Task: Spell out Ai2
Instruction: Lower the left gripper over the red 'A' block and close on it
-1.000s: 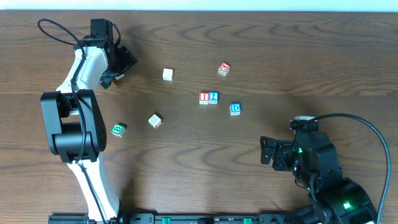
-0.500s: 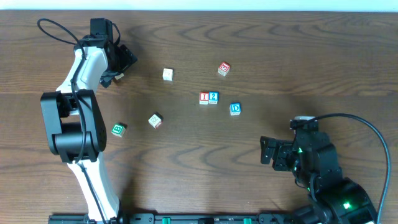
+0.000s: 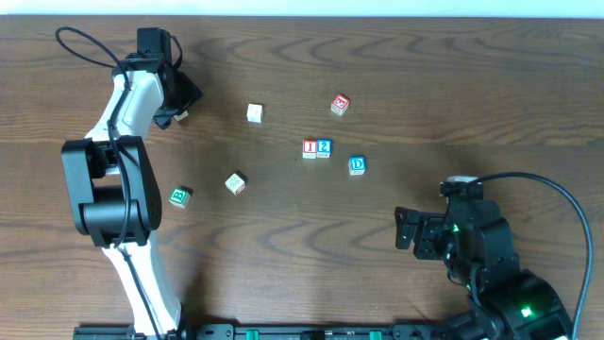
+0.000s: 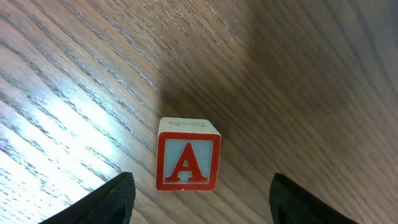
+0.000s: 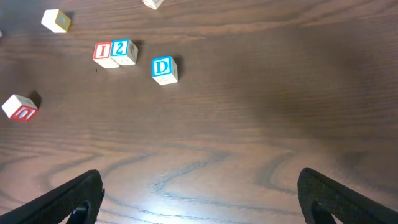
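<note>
Wood-grain table [image 3: 283, 246] carries the A block [image 4: 188, 162], which sits between the spread fingers of the left gripper [image 3: 182, 102] without touching them. That arm reaches to the far edge. Well right of the A block, the I block [image 3: 309, 148] and 2 block [image 3: 324, 147] touch, with the D block [image 3: 357, 165] near them. Farther right, at the near edge, the right gripper [image 5: 202, 199] hangs with its fingers wide apart. Only the left wrist view shows the red letter A.

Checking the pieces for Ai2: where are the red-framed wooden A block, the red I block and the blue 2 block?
red-framed wooden A block [image 4: 188, 163]: left wrist view, centre of the lettered face.
red I block [image 5: 102, 51]: right wrist view, middle of top face.
blue 2 block [image 5: 122, 49]: right wrist view, middle of top face.
</note>
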`<state>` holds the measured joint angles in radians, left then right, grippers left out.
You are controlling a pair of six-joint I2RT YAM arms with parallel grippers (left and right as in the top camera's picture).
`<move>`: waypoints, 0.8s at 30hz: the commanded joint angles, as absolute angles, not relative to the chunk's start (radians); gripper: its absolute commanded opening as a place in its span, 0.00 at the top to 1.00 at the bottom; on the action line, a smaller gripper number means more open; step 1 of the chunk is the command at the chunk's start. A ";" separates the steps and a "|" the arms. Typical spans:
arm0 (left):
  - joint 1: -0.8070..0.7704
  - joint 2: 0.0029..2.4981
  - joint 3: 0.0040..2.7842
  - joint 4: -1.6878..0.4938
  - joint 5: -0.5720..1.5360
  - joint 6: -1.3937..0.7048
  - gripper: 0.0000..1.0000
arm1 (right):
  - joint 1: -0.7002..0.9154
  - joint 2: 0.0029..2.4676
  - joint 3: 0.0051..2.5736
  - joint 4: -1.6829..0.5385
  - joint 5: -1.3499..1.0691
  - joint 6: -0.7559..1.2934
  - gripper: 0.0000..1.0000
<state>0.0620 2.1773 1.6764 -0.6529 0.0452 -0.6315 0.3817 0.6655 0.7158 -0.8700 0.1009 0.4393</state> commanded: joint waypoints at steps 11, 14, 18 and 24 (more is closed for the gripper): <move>0.065 2.185 1.691 -0.691 0.006 -0.635 0.35 | 0.373 0.661 0.712 -0.868 0.101 0.440 0.01; 0.065 2.185 1.689 -0.693 -0.009 -0.645 0.36 | 0.373 0.661 0.712 -0.868 0.101 0.440 0.01; 0.068 2.185 1.689 -0.692 -0.011 -0.644 0.37 | 0.373 0.661 0.712 -0.868 0.101 0.440 0.01; 0.068 2.188 1.689 -0.691 -0.011 -0.644 0.37 | 0.373 0.661 0.712 -0.868 0.101 0.440 0.01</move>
